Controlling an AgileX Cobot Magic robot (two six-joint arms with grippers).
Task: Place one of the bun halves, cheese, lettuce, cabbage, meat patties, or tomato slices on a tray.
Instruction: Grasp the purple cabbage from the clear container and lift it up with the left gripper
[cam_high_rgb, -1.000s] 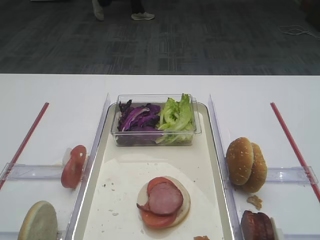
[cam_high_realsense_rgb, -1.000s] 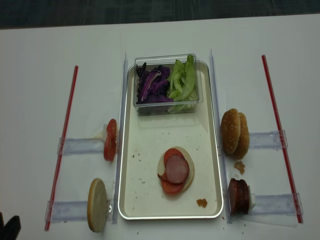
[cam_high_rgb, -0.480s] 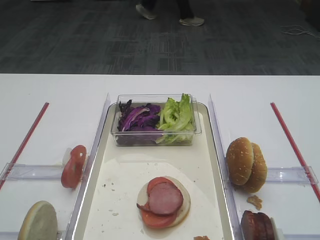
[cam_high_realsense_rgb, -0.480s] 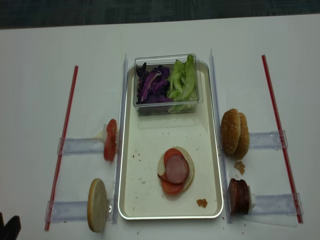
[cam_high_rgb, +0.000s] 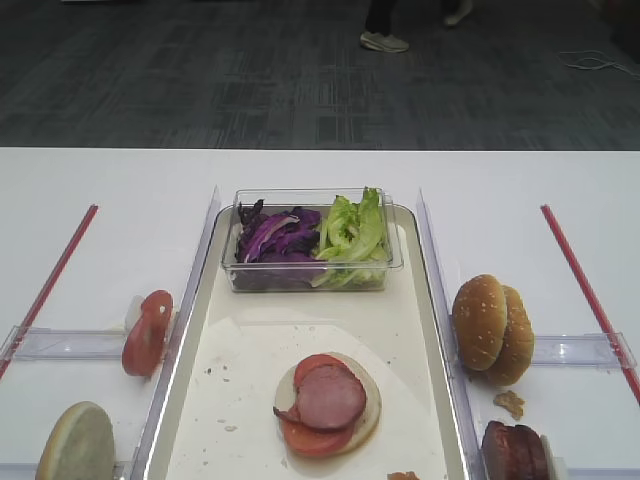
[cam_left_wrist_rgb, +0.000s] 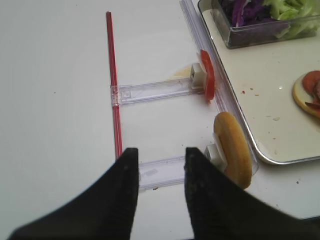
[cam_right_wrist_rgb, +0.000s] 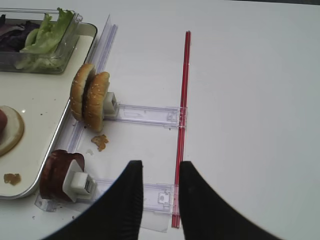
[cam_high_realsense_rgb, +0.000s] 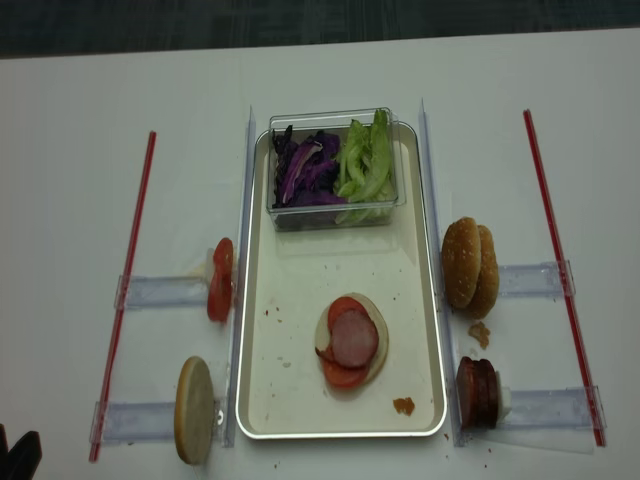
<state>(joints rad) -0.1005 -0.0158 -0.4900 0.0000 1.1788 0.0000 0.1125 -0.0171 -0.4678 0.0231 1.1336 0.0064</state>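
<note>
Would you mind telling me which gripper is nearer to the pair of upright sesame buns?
Right. The right gripper hovers in front and to the right of the sesame buns; the left gripper is across the tray.

Left gripper (cam_left_wrist_rgb: 159, 155): two matte black fingers (cam_left_wrist_rgb: 125, 200), smooth, broad at base, curving inward, tapering to rounded tips. Right gripper (cam_right_wrist_rgb: 157, 167): same matte black pair, same curved taper. No cables, screws or markings visible. Overhead view: only small black piece at bottom-left corner.
</note>
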